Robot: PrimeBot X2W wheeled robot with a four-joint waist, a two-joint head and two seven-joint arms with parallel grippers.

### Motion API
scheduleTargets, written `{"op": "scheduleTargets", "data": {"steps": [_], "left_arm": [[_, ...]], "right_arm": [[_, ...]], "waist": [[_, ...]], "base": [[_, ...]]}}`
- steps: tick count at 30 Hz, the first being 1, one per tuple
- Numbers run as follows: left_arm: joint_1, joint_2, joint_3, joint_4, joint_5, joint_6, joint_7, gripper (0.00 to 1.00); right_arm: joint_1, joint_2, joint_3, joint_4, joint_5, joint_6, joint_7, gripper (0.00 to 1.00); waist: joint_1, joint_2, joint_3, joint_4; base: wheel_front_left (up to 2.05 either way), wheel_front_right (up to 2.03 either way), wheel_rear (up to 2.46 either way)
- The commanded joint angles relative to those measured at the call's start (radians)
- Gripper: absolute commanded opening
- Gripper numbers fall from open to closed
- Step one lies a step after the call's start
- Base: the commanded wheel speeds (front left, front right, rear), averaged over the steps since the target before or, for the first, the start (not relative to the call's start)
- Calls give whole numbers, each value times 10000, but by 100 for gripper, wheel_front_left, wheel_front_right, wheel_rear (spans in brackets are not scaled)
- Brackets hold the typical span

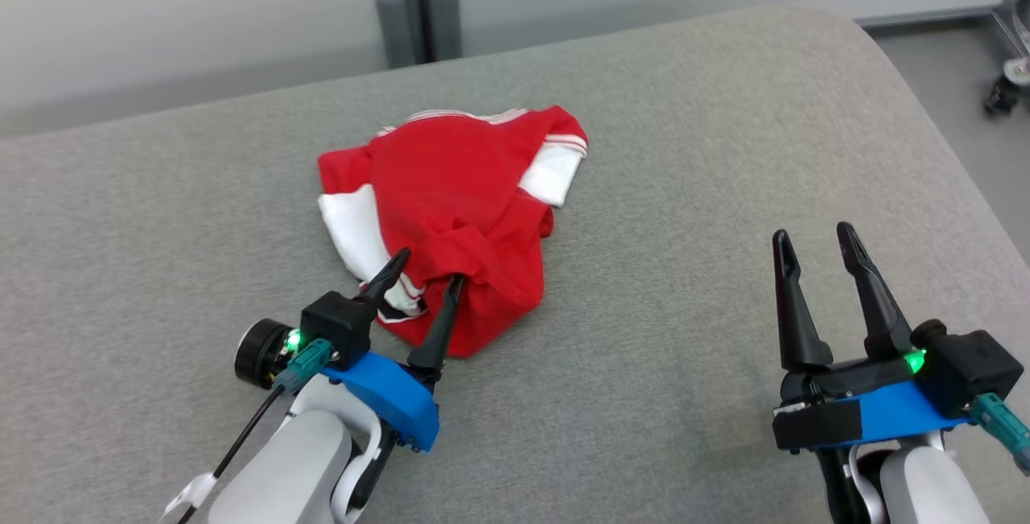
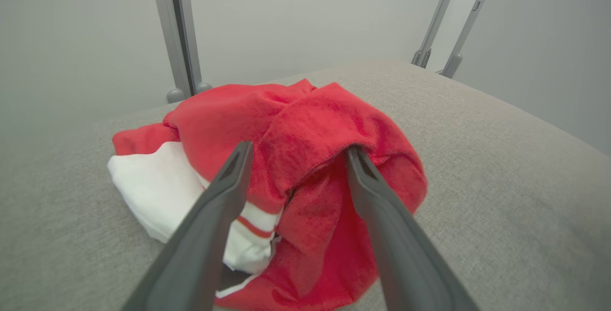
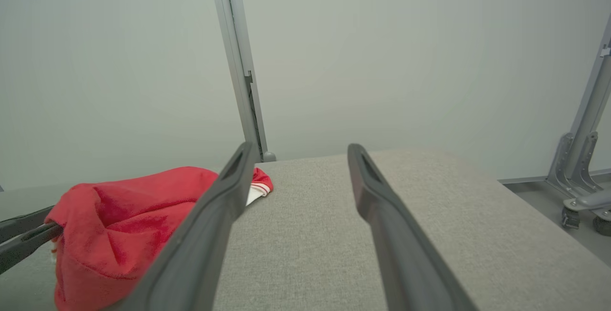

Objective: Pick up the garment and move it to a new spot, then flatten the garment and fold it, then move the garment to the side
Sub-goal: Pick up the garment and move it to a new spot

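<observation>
The garment (image 1: 459, 210) is a red top with white panels and striped trim, lying crumpled on the grey padded table (image 1: 684, 186) left of centre. My left gripper (image 1: 428, 268) is at the garment's near edge with its fingers spread apart, and a raised red fold lies between them. In the left wrist view that fold of the garment (image 2: 310, 129) bulges between the two tips of the left gripper (image 2: 299, 147). My right gripper (image 1: 813, 233) stands open over bare table at the right, well clear of the cloth. In the right wrist view the garment (image 3: 124, 225) lies left of the right gripper (image 3: 297, 146).
The table's rounded right edge (image 1: 949, 146) drops to the floor, where a caster wheel (image 1: 1002, 93) stands. A grey upright post (image 1: 418, 1) rises behind the table's far edge. Another metal frame leg (image 3: 580, 158) stands off to the right.
</observation>
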Motion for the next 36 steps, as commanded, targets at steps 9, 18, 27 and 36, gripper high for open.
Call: {"op": "scheduleTargets", "data": {"steps": [9, 18, 27, 36], "left_arm": [[1004, 329, 1501, -656, 68, 484, -160, 100], [2503, 261, 4211, -3097, 1364, 618, -156, 100], [3934, -623, 6098, -4126, 2543, 214, -158, 100], [4760, -1206, 7081, -3589, 3394, -156, -158, 100]], "right_arm": [[431, -25, -45, 351, -254, 4, -34, 100], [605, -28, -85, 485, -374, 3, -34, 100], [806, -28, -90, 656, -457, 3, -32, 100], [1060, -28, -155, 1015, -571, 3, -34, 100]], "waist": [[1, 1, -732, 1044], [1, 1, -1179, 1906], [1, 1, -1532, 2275], [1, 1, -1737, 2274]], "base": [[0, 0, 0], [0, 0, 0], [0, 0, 0], [0, 0, 0]]}}
